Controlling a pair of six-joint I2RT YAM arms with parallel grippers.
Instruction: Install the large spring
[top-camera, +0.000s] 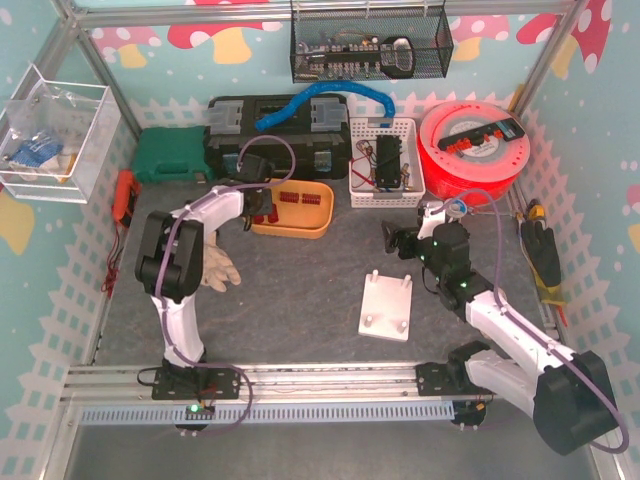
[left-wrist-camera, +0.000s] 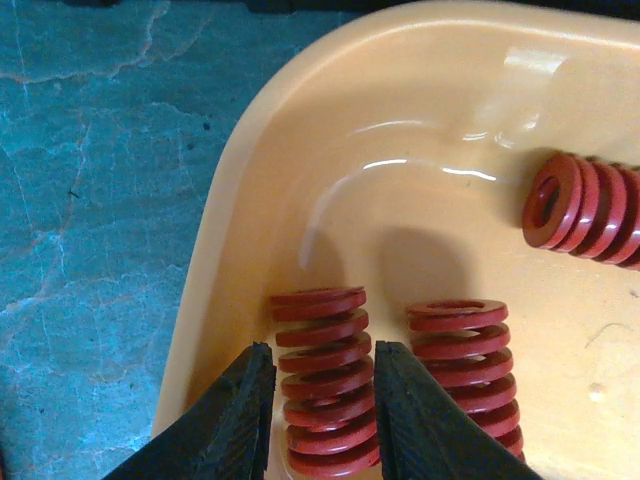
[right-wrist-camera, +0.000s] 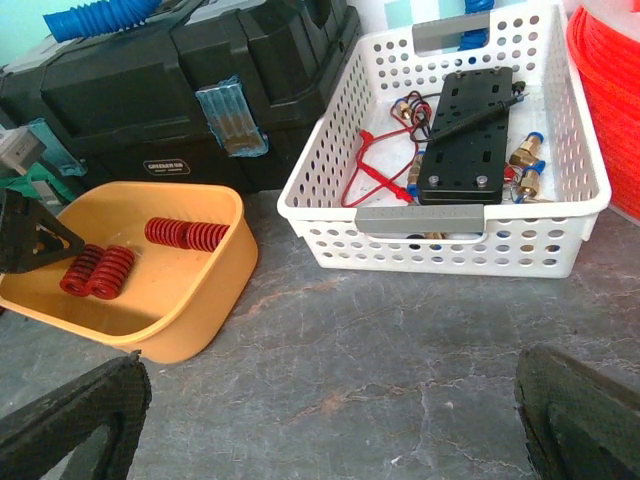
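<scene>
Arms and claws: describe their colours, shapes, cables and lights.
The left arm and right arm have white links between black joint housings, each with a purple cable looping alongside. Small green lights glow on the right arm. The left claw and right claw have black fingers.

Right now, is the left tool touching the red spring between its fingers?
Cannot tell. In the left wrist view the left tool straddles the red spring, but its fingers cover the coil edges, so neither contact nor gap shows plainly.

Glossy plastic tray, smooth metal spring
</scene>
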